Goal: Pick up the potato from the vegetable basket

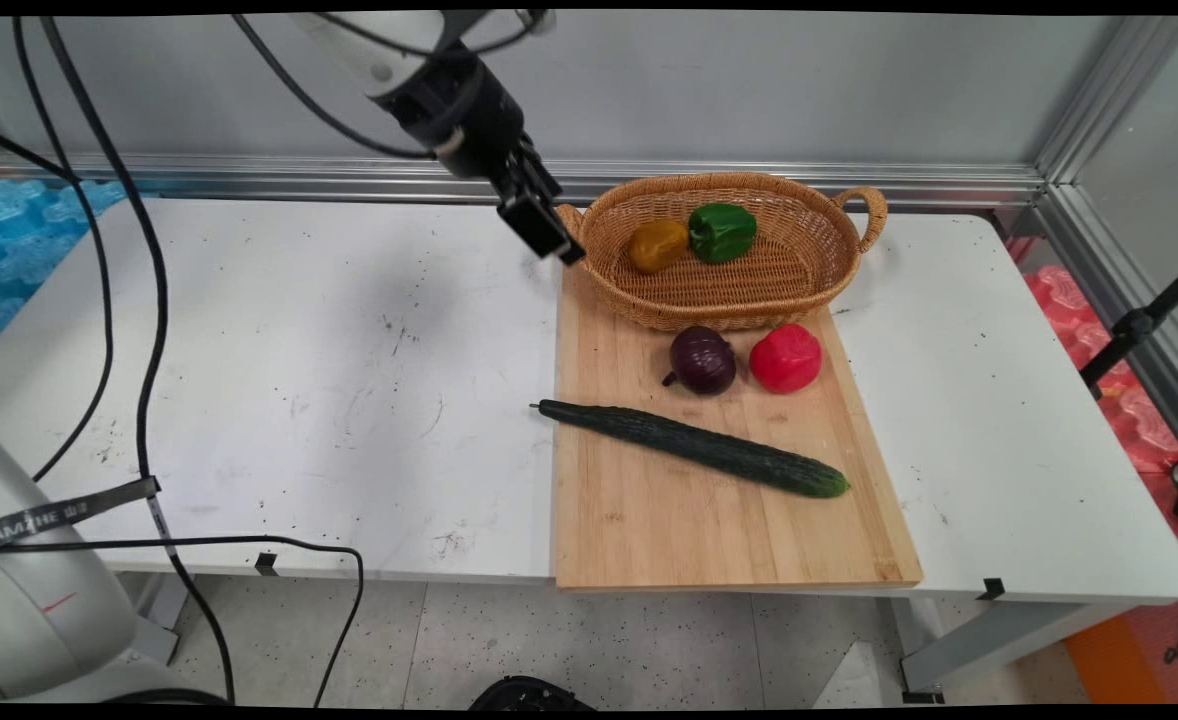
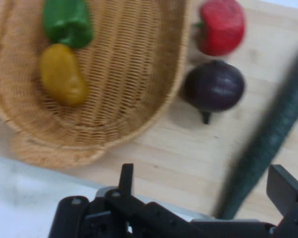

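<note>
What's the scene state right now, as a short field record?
gripper: black two-finger gripper, open, empty, raised beside the basket's left handle
basket: oval wicker basket, on the board's far end
in basket: yellow pepper, green bell pepper, side by side
board: bamboo cutting board
on board: purple onion, red bell pepper, long dark green cucumber lying diagonally, its stem end overhanging the board's left edge
surface: white table

Green pepper (image 1: 721,231), purple onion (image 1: 702,360)
</note>
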### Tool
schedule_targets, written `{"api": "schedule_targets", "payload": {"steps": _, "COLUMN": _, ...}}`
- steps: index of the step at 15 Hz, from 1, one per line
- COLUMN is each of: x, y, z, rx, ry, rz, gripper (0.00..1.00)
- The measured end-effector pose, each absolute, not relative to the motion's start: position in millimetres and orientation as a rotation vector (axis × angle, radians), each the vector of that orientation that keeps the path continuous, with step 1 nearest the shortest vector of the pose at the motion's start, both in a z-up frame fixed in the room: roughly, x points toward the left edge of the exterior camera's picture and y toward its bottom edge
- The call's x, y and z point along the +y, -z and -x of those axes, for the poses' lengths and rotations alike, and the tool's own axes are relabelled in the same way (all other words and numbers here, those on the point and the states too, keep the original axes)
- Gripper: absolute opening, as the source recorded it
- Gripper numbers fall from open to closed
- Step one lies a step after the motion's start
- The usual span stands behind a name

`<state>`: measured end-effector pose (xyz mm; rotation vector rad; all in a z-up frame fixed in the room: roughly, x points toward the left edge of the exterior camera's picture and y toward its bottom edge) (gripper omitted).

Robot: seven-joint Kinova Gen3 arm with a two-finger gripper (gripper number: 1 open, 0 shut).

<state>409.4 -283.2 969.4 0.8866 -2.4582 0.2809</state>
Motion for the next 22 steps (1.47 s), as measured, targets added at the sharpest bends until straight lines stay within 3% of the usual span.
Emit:
{"api": "schedule_targets", "payload": {"steps": 11, "x": -340, "y": -954, "z": -411, "rx": -2.301, "ry": -0.384, "rz": -1.141, "gripper": 1.00}}
{"api": "schedule_targets", "payload": {"steps": 22, "x": -440, "y": -875, "z": -355, "rx": -2.307, "ry": -0.383, "rz": -1.288, "gripper": 1.00}}
